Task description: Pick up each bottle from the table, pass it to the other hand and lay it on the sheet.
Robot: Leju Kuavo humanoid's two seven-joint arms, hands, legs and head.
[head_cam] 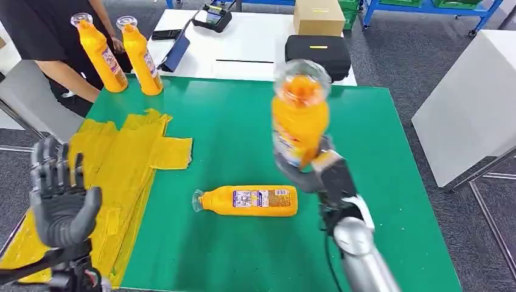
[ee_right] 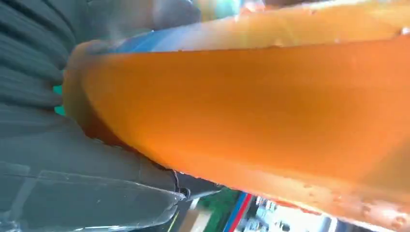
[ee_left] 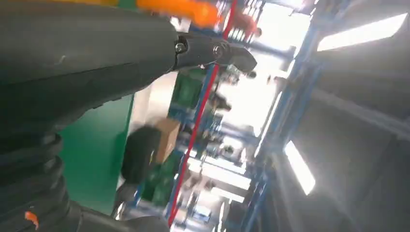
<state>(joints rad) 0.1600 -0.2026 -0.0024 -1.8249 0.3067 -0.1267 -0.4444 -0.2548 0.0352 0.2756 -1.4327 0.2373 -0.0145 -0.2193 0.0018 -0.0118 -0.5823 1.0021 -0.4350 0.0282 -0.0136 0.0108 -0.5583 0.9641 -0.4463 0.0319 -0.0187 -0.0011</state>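
At the lower left of the head view the left hand (head_cam: 61, 198) is raised palm inward over the yellow sheet (head_cam: 125, 161), fingers spread and upright, nothing held in it. At the lower right, the right arm (head_cam: 359, 249) is bent upward from the bottom edge, and the right hand (head_cam: 310, 167) is wrapped around the lower body of a raised bottle (head_cam: 299, 118), which is carried above the green table (head_cam: 389, 182) at centre frame, its clear end turned toward the camera. In the right wrist view the orange body (ee_right: 251, 111) is seen pressed close against the palm.

A lying bottle (head_cam: 249, 201) rests on its side just below centre, well apart from the sheet. Two standing bottles (head_cam: 122, 55) are placed at the upper left, by a person's arm (head_cam: 73, 76).

The bottles are judged to be full, therefore fairly heavy, stiff-walled and smooth, so slip is likely at a loose hold. The labelled mid-body is judged the best place to be gripped; for the handover, the free upper half is best taken by the left hand.
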